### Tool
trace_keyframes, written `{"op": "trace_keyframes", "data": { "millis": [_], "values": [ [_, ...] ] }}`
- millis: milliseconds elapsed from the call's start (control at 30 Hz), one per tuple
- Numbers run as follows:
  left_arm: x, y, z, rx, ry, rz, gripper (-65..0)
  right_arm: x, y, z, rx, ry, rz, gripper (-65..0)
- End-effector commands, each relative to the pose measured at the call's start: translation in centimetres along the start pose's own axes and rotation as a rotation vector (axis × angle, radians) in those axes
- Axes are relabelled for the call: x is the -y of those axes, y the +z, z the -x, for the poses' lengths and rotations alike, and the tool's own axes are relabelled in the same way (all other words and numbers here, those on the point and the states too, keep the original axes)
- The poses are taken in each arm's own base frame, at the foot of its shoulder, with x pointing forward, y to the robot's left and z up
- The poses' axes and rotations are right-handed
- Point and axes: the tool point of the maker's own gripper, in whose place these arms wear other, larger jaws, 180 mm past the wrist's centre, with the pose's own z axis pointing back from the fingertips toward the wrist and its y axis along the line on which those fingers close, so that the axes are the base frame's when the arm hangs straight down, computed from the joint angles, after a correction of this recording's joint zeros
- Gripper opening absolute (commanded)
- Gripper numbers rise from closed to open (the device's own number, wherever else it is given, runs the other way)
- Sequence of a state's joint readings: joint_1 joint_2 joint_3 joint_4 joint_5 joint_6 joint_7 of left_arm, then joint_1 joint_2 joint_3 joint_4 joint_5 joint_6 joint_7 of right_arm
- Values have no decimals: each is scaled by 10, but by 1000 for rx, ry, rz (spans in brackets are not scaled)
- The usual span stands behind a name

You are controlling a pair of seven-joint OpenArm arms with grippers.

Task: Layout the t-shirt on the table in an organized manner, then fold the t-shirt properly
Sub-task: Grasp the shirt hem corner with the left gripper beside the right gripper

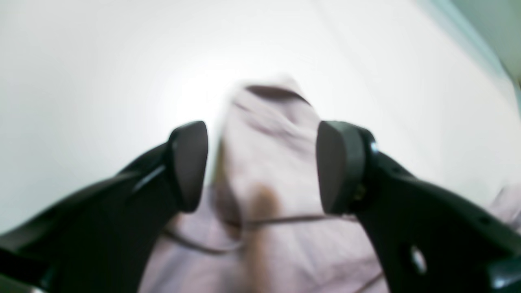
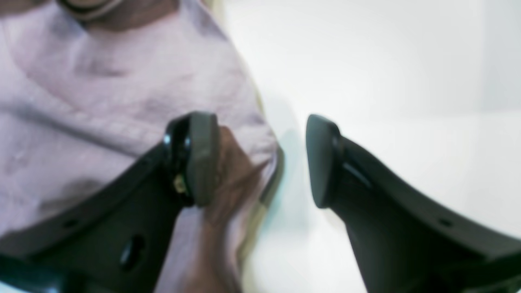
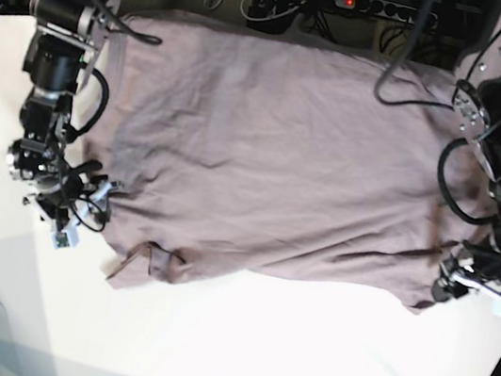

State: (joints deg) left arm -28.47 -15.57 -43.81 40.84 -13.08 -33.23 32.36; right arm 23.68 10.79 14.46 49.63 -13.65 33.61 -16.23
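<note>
Left wrist count: one t-shirt (image 1: 276, 162), one table (image 1: 101, 61), one left gripper (image 1: 262, 167) with two fingers (image 1: 189, 162).
Left wrist cloth: blurred pink fold running from 6 o'clock up to 12 o'clock in the gap between the pads, touching neither clearly.
Left wrist fingers: spread wide apart, nothing clamped.
Right wrist count: one right gripper (image 2: 260, 160), two fingers (image 2: 201, 158).
Right wrist cloth: t-shirt (image 2: 101, 89) filling 9 to 12 o'clock; hem edge just inside the 9 o'clock pad, bare table (image 2: 407, 81) under the 3 o'clock pad.
Right wrist fingers: apart, not gripping.
Base count: one t-shirt (image 3: 275, 154), one table (image 3: 253, 351), two arms.
Base cloth: spread flat and wrinkled over the far half of the table.
Base pose: right gripper (image 3: 66, 207) low at 9 o'clock by the shirt's edge; left gripper (image 3: 473, 285) low at 3 o'clock at the opposite edge; both arms reaching down from the far corners.
</note>
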Motion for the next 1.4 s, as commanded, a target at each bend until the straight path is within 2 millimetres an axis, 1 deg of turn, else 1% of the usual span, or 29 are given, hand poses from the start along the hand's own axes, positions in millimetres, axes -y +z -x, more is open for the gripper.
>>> {"op": "trace_keyframes", "data": {
  "millis": [0,200,233,333,400,433,500,533,567,600,633,667,733,767,833,867,900,1000,1033,1067,1100,1133,1200,1267,1300,1333,1367],
  "values": [
    [3,0,-30,84,-13,16,-242,11,4,-18,39,17,22,-306],
    [1,-9,-11,90,41,21,-242,10,11,-15,47,35,34,-306],
    [1,-9,-10,88,44,21,-242,12,12,-17,53,40,38,-306],
    [0,-9,-8,83,48,20,-242,12,13,-17,52,41,39,-306],
    [0,-9,-10,96,48,20,-243,12,13,-16,52,41,40,-306],
    [0,-9,-10,102,50,21,-246,10,14,-11,43,40,38,-306],
    [1,-10,-12,113,51,23,-251,9,14,-7,37,39,36,-306],
    [3,-11,-11,113,53,26,-268,9,14,-6,36,39,36,-306],
    [9,-13,-11,114,56,37,-305,9,14,-6,36,39,36,-306],
    [13,-15,-14,119,56,45,-362,9,14,-5,33,38,35,-307],
    [15,-16,-17,124,56,51,-434,8,14,-3,30,37,34,-307],
    [17,-16,-17,125,55,55,-512,7,14,3,19,36,31,-307],
    [24,-18,-28,145,55,68,-642,6,16,5,21,38,32,-307],
    [25,-19,-31,149,56,72,-650,6,17,4,24,42,35,-307],
    [27,-23,-26,132,76,79,-641,5,19,9,19,45,36,-307],
    [30,-24,-30,139,82,87,-646,5,20,9,22,49,37,-307],
    [35,-25,-37,157,96,102,-650,6,21,8,23,54,41,-307],
    [40,-23,-51,202,148,131,-649,6,22,8,22,57,43,-307],
    [42,-22,-59,221,160,141,-649,6,22,9,20,57,42,-307],
    [47,-22,-70,240,164,154,-649,7,23,13,13,58,43,-307],
    [50,-22,-77,252,166,160,-649,11,25,17,6,61,49,-307],
    [49,-21,-77,252,163,159,-649,12,25,18,3,63,51,-307],
    [45,-19,-80,257,160,151,-646,12,26,20,1,62,49,-307],
    [33,-15,-82,257,154,122,-640,12,26,20,1,62,49,-307],
    [29,-15,-78,249,155,116,-627,13,26,20,0,63,50,-307],
    [21,-12,-75,243,150,99,-601,13,26,20,0,63,50,-307],
    [13,-9,-71,234,145,85,-556,13,26,19,2,64,49,-307]
  ]
}}
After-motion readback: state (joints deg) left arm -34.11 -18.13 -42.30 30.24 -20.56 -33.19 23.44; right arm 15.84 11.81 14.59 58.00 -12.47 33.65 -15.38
